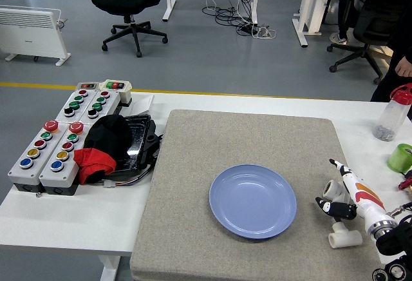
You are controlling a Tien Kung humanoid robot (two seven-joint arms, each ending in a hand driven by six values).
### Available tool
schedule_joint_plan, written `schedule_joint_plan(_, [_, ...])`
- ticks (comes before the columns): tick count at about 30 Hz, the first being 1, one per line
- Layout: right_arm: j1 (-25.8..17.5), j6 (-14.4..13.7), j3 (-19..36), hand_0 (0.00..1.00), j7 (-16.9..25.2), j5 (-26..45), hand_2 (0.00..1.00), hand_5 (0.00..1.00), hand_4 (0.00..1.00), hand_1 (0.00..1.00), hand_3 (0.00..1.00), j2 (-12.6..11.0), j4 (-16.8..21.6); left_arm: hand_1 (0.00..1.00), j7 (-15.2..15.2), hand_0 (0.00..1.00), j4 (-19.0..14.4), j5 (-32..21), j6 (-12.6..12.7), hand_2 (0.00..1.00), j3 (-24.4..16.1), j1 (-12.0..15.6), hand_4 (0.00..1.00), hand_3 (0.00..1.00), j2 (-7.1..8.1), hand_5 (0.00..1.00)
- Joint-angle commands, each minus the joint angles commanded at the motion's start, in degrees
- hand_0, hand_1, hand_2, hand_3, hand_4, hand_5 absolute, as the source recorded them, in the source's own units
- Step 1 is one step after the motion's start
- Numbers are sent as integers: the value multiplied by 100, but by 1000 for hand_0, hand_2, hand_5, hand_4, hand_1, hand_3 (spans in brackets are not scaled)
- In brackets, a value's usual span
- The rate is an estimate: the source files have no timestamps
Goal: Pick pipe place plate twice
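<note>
- While the blue plate (252,200) lies bare in the middle of the grey mat (193,165), the right hand (351,197) reaches in from the lower right corner, well to the right of the plate.
- A white pipe fitting (344,235) lies on the mat's right edge, right of the plate and just below the hand; whether the hand touches it cannot be told.
- A second white pipe piece (333,190) shows right of the plate, against the hand's black fingers (336,208), which curl beside it; whether they actually clasp it cannot be told.
- One white finger with black and orange markings points up and to the left, toward the plate's right side, with the wrist low at the frame's corner.
- Left of the plate, off the mat, stand grey button boxes (58,142) with coloured buttons, and beside them a black and red cloth bundle (103,145) on a dark tray.
- Far right of the plate, on the white desk (64,216), stand a clear bottle with a red cap (394,113) and a green cup (402,158).
- A person's hand (404,67) shows at the right edge, beyond the desk, holding nothing visible.
</note>
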Motion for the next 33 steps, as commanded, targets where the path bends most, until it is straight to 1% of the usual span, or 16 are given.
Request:
schedule_joint_plan(2, [9, -6, -7, 998, -37, 4, 998, 415, 805, 940, 992, -2, -19, 739, 1, 714, 0, -1, 1, 706, 0, 0, 396, 649, 0, 998])
schedule_joint_plan(3, [17, -22, -14, 960, -80, 12, 990, 402, 797, 906, 964, -4, -39, 739, 0, 714, 0, 0, 0, 706, 1, 0, 396, 649, 0, 998])
schedule_joint_plan(8, [43, -103, -31, 960, -216, 55, 990, 402, 797, 906, 964, -12, -100, 739, -1, 714, 0, -11, 0, 706, 9, 0, 396, 649, -1, 998])
schedule_joint_plan(9, [50, -124, -38, 807, -257, 74, 884, 377, 757, 810, 881, -14, -113, 739, -2, 714, 0, -12, 0, 705, 10, -1, 396, 650, -1, 998])
schedule_joint_plan(14, [75, -183, -55, 807, -350, 145, 884, 377, 757, 810, 881, -15, -168, 739, -3, 714, 0, -7, -4, 705, 10, -5, 396, 650, -1, 998])
schedule_joint_plan(15, [76, -178, -66, 632, -367, 136, 704, 281, 643, 652, 772, -16, -182, 739, -3, 714, 0, -7, -2, 706, 7, -5, 396, 649, -1, 998])
schedule_joint_plan(18, [78, -174, -75, 632, -377, 126, 704, 281, 643, 652, 772, -14, -207, 739, -2, 714, 0, -10, -2, 706, 8, -6, 396, 649, -2, 998])
schedule_joint_plan(20, [79, -225, -95, 632, -348, 155, 704, 281, 643, 652, 772, -10, -227, 739, -3, 714, 0, -9, -3, 706, 9, -6, 396, 649, -3, 998])
schedule_joint_plan(21, [79, -240, -99, 433, -342, 157, 618, 220, 561, 531, 719, -8, -231, 739, -3, 714, 0, -9, -3, 706, 9, -6, 396, 648, -3, 998])
schedule_joint_plan(26, [68, -399, -112, 433, -281, 186, 618, 220, 561, 531, 719, -10, -231, 739, -2, 714, 0, -2, -6, 706, 7, -4, 396, 648, -5, 998])
schedule_joint_plan(27, [66, -430, -112, 357, -270, 191, 588, 204, 530, 474, 698, -11, -228, 739, -2, 714, 0, -2, -6, 706, 7, -3, 396, 649, -5, 998])
schedule_joint_plan(32, [47, -649, -107, 357, -130, 249, 588, 204, 530, 474, 698, -23, -153, 739, -4, 714, 0, -5, -6, 706, 12, -6, 396, 649, -7, 998])
schedule_joint_plan(33, [45, -668, -108, 326, -118, 255, 569, 180, 496, 451, 652, -25, -144, 739, -4, 714, 0, -5, -6, 706, 12, -5, 396, 649, -7, 998])
